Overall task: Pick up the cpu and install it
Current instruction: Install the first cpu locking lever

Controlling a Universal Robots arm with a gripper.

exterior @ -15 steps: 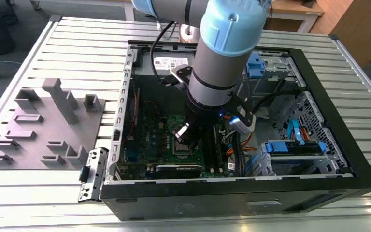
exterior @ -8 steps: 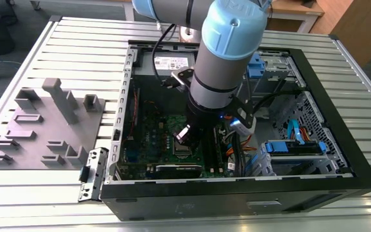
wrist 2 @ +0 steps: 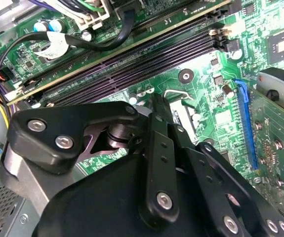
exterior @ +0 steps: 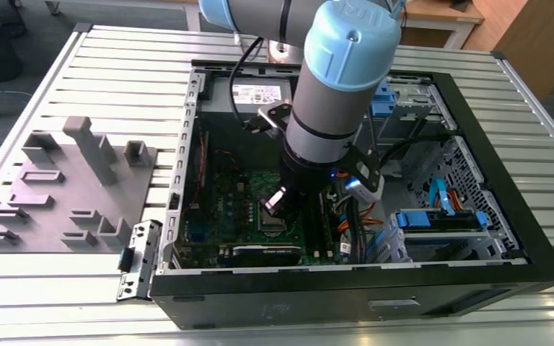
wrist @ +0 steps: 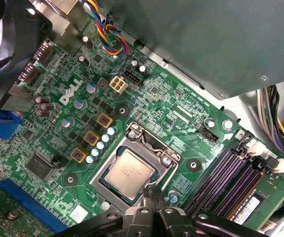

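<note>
In the exterior view a grey fixture block (exterior: 66, 184) sits on the slatted table at far left, and the open PC case (exterior: 354, 281) fills the middle with the arm reaching in. The gripper (wrist: 154, 197) hangs just over the green board (wrist: 58, 128), fingers pressed together with nothing between them. The cpu (wrist: 130, 174) already lies flat in its socket frame (wrist: 132, 148), with RAM slots (wrist: 230, 180) off at lower right of the first wrist view.

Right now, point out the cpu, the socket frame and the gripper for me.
cpu (wrist: 130, 174), first wrist view, middle of its silvery top.
socket frame (wrist: 157, 149), first wrist view, its metal edge.
gripper (wrist: 154, 196), first wrist view, between the fingertips.

cpu (wrist: 130, 174): silvery-grey | board (wrist: 58, 148): green | hand (wrist: 154, 210): black
</note>
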